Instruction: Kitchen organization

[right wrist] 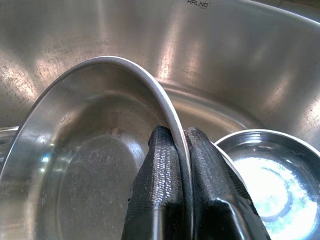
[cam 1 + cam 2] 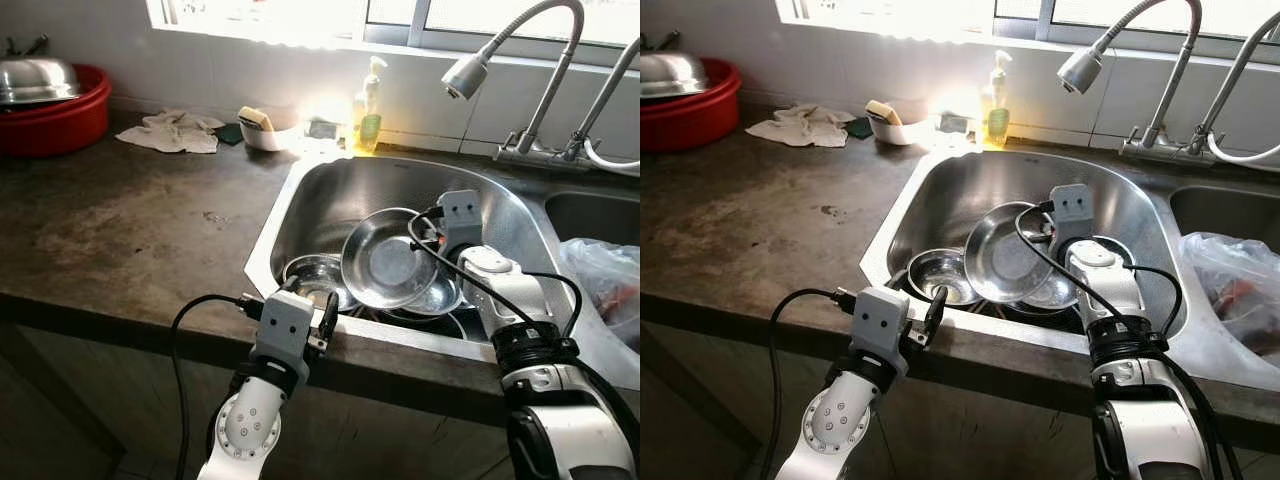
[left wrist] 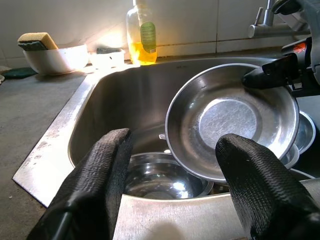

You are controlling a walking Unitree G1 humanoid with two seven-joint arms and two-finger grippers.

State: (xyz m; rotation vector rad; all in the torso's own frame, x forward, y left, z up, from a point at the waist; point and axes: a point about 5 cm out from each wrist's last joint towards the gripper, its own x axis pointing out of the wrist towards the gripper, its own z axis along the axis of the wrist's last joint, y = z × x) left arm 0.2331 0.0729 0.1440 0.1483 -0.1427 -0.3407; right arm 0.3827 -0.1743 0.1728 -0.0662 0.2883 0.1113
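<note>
A shallow steel dish (image 2: 385, 262) stands tilted on edge inside the steel sink (image 2: 335, 195), leaning over other steel bowls. My right gripper (image 1: 181, 145) is shut on the dish's upper right rim, one finger on each side of the edge. Beside it lies a shiny steel bowl (image 1: 270, 175). A smaller steel bowl (image 2: 315, 278) sits at the sink's front left, below the dish. My left gripper (image 3: 172, 145) is open at the sink's front rim, with nothing between its fingers (image 3: 107, 165). It points at the dish (image 3: 230, 120) from the front.
Along the back wall stand a soap bottle (image 2: 370, 105), a white bowl with a sponge (image 2: 262, 128) and a crumpled cloth (image 2: 175, 132). A red basin (image 2: 60, 120) with a steel lid sits far left. Faucets (image 2: 530, 70) arch over the sink; a plastic bag (image 2: 605, 275) lies right.
</note>
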